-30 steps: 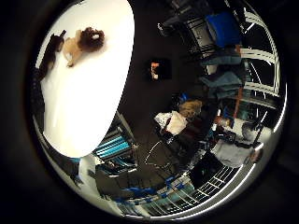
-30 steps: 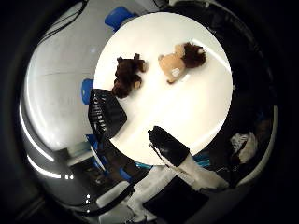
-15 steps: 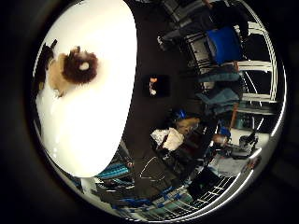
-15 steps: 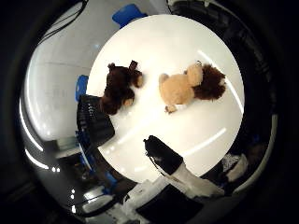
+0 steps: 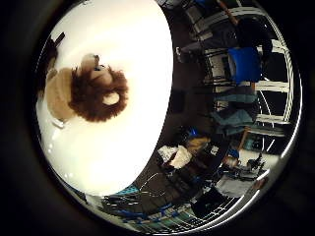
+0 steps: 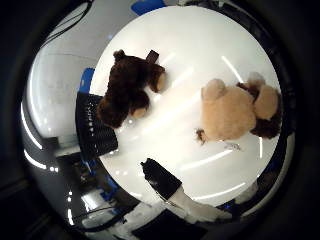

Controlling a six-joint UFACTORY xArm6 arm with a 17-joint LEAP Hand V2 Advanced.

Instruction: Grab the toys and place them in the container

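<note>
In the little finger side palm view, a tan lion toy [image 5: 83, 93] with a dark brown mane lies on the round white worktop [image 5: 123, 147] and fills a good part of the view, so it is close to the palm. Its body lies near the dark rim of the view, but no part of it is cut off there. A dark shape at the same rim, beside the lion toy, is too cut off to make out. Beyond the worktop's edge the dim room shows a blue chair [image 5: 244, 65] and loose clutter on the floor, most of it hard to tell apart. No part of the hand shows in this view.

In the thumb side palm view, the same worktop carries two toys well apart from each other: the lion toy and a dark brown bear toy [image 6: 127, 95]. The bear toy lies near the worktop's edge, just beside a black mesh container [image 6: 95, 127] that stands at that edge; whether they touch I cannot tell. The container's inside is dark and nothing can be seen in it. One black and white part of the hand [image 6: 172, 192] reaches in over the worktop's edge. It touches neither toy. From that single part I cannot tell whether the fingers are spread wide or curled.
</note>
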